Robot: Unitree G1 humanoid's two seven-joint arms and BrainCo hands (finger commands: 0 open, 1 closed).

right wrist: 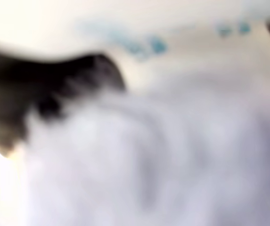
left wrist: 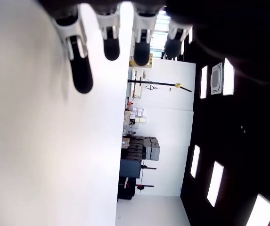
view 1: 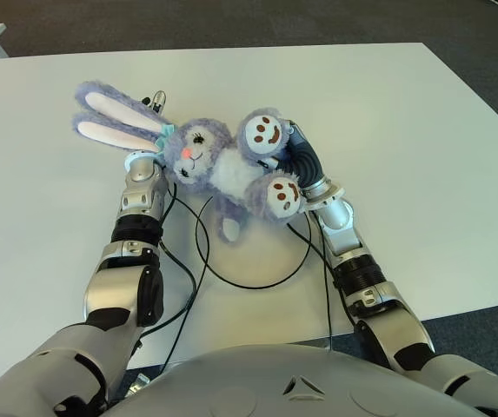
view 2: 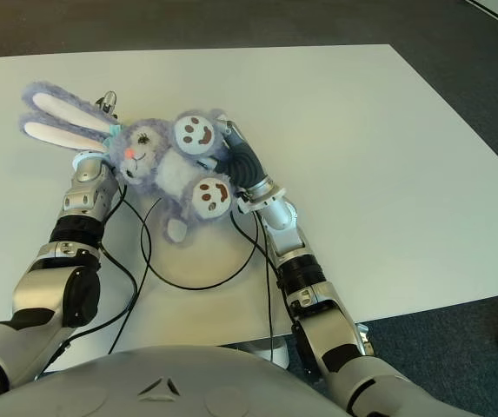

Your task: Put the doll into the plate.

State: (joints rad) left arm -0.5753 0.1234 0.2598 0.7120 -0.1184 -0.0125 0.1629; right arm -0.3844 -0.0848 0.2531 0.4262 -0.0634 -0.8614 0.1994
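A purple-grey plush rabbit doll (view 1: 222, 169) lies on its back between two robot hands near the middle of a white worktop (view 1: 405, 130), its long pink-lined ears (view 1: 114, 117) trailing toward the robot's left and its two round foot soles, each stitched with a brown smiling face, turned up toward the head camera. The right robot hand (view 1: 294, 156) sits against the doll's legs and lower body, dark fingers tucked in between and behind the feet; it appears to be gripping the toy, and its wrist camera is filled largely with blurred pale fur at very close range. The left robot hand (view 1: 149, 143) is under or just behind the doll's head and ears, with one fingertip showing above the ear; its own wrist view shows four dark-tipped fingers (left wrist: 111, 44) extended side by side with nothing between them, so it seems to be propping rather than grasping. No plate can be seen anywhere on the worktop, so the placement looks not yet done; the doll would have to be carried to a plate wherever one stands out of view. The toy is soft, shaggy and floppy, with a white belly; the worktop is smooth, matt and rectangular. Thin black cables (view 1: 249, 278) loop across it beneath the doll, running back toward the robot's forearms.
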